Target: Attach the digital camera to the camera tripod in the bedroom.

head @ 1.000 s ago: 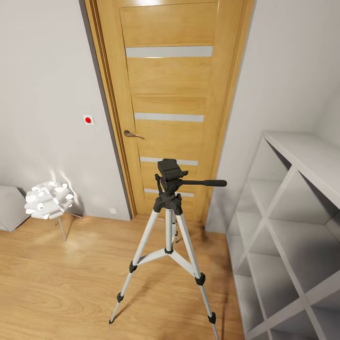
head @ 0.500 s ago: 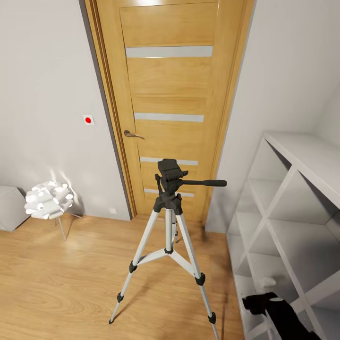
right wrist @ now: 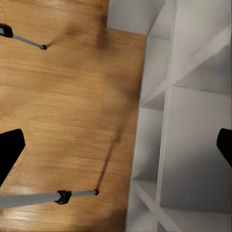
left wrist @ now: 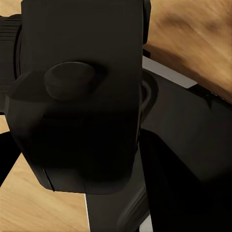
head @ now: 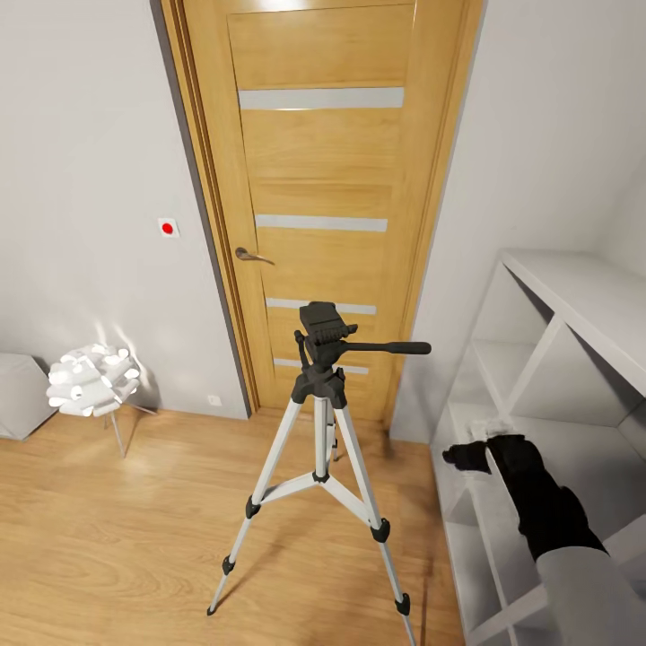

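The camera tripod (head: 320, 395) stands on the wood floor in front of the oak door, its silver legs spread and its black head and pan handle (head: 388, 347) pointing right. Two of its legs (right wrist: 34, 197) cross the right wrist view. My right gripper (head: 468, 456) hovers right of the tripod, in front of the shelving, below head height. It is open, with its fingertips (right wrist: 8, 151) far apart at the edges of the right wrist view. The black boxy digital camera (left wrist: 79, 96) sits very close to the lens in the left wrist view, over the floor, held by my left gripper.
An oak door (head: 323, 179) with frosted stripes is behind the tripod. White cube shelving (head: 547, 431) lines the right wall. A white ball-shaped lamp (head: 92, 379) stands on thin legs at the left, beside a grey box (head: 18, 395). Bare plank floor (head: 117, 547) lies left of the tripod.
My right arm has risen into the head view from the bottom right and moved up in front of the shelving. The tripod has not moved.
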### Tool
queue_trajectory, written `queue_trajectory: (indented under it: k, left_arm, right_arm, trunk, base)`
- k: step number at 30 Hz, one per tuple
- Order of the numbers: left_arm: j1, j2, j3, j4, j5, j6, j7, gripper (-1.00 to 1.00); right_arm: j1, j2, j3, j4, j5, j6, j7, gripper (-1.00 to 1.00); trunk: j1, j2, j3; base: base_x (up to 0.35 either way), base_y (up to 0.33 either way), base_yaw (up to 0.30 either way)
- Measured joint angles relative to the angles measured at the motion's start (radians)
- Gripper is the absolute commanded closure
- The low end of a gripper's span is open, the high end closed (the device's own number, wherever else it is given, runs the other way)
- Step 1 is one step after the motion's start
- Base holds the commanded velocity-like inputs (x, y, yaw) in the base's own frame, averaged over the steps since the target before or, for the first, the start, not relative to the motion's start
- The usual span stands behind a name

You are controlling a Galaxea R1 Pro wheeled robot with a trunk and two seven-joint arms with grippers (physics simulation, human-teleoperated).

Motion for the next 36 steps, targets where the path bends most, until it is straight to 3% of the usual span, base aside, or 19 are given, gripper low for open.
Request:
queue_trajectory:
  k: [5, 15, 21, 29, 36]
  left_arm:
    - [0.0, 0.0, 0.0, 0.0, 0.0, 0.0, 0.0, 1.0]
    - [0.0, 0.0, 0.0, 0.0, 0.0, 0.0, 0.0, 1.0]
    - [0.0, 0.0, 0.0, 0.0, 0.0, 0.0, 0.0, 1.0]
    - [0.0, 0.0, 0.0, 0.0, 0.0, 0.0, 0.0, 1.0]
    - [0.0, 0.0, 0.0, 0.0, 0.0, 0.0, 0.0, 1.0]
  right_arm:
    - [-0.044, 0.001, 0.004, -0.064, -0.002, 0.067, 0.1, -1.0]
    - [-0.053, 0.005, 0.011, -0.227, 0.0, 0.137, 0.293, -1.0]
    - [-0.054, 0.011, 0.027, -0.26, 0.003, 0.157, 0.326, -1.0]
    - [-0.054, 0.018, 0.11, -0.268, 0.002, 0.157, 0.336, -1.0]
    - [-0.054, 0.037, 0.122, -0.268, 0.0, 0.157, 0.336, -1.0]
  trunk:
    - [0.0, 0.0, 0.0]
    - [0.0, 0.0, 0.0]
    - [0.0, 0.0, 0.0]
    - [0.0, 0.0, 0.0]
    - [0.0, 0.0, 0.0]
  base:
    - [0.0, 0.0, 0.0]
    - [0.0, 0.0, 0.0]
    - [0.0, 0.0, 0.0]
    - [0.0, 0.0, 0.0]
    - [0.0, 0.0, 0.0]
